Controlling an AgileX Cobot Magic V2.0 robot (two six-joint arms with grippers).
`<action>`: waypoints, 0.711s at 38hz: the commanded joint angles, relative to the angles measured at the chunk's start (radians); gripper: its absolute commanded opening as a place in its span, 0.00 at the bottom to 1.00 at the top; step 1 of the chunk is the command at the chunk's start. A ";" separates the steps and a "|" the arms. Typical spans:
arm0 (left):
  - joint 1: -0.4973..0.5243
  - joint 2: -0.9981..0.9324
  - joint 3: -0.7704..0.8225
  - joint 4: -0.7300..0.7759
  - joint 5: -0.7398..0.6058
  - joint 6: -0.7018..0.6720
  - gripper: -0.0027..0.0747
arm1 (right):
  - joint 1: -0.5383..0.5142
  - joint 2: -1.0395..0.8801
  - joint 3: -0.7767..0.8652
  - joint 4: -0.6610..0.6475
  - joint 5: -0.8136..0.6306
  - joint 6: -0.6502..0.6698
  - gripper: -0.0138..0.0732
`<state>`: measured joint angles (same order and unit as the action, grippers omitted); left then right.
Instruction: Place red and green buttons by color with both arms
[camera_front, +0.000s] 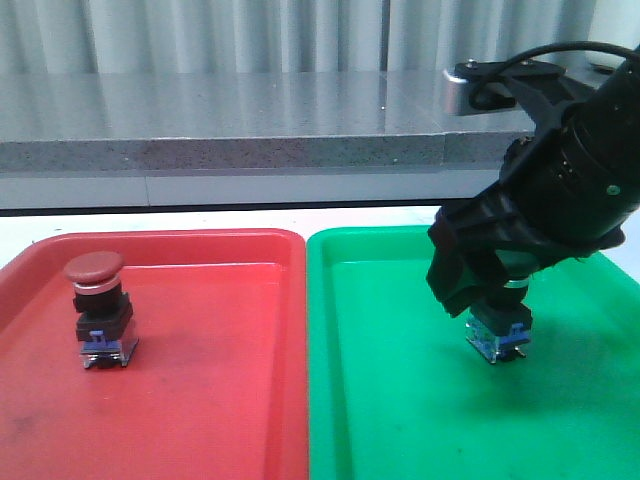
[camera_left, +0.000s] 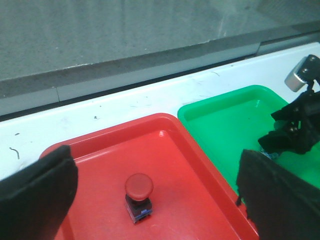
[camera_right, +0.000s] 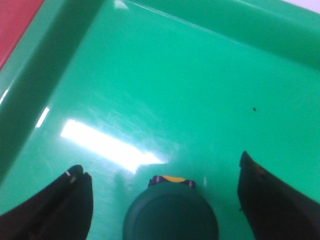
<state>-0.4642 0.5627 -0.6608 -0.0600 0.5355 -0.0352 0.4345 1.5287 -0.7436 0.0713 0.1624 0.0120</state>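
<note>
The red button (camera_front: 98, 310) stands upright in the red tray (camera_front: 200, 400); the green button (camera_right: 170, 217) stands in the green tray (camera_front: 400, 420) between the right gripper's (camera_front: 495, 300) parted jaws. Left jaws (camera_left: 150, 200) gape too. Both look light, rigid, top-heavy; best gripped under the cap.

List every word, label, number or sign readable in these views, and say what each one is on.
None can be read.
Red button: no marking visible on the cap or body.
Green button: cap plain; its base shows only a yellow patch, no letters.
Red tray and green tray: no print.
Right end effector: no legible label.
</note>
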 joint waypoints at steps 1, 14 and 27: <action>-0.008 0.001 -0.028 -0.012 -0.074 0.000 0.82 | 0.001 -0.089 -0.044 -0.003 0.012 -0.012 0.87; -0.008 0.001 -0.028 -0.012 -0.074 0.000 0.82 | 0.001 -0.462 -0.137 -0.024 0.458 -0.012 0.86; -0.008 0.001 -0.028 -0.012 -0.074 0.000 0.82 | 0.001 -0.897 -0.055 -0.034 0.658 -0.012 0.86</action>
<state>-0.4642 0.5627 -0.6608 -0.0600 0.5370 -0.0352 0.4345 0.6955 -0.7983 0.0515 0.8549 0.0120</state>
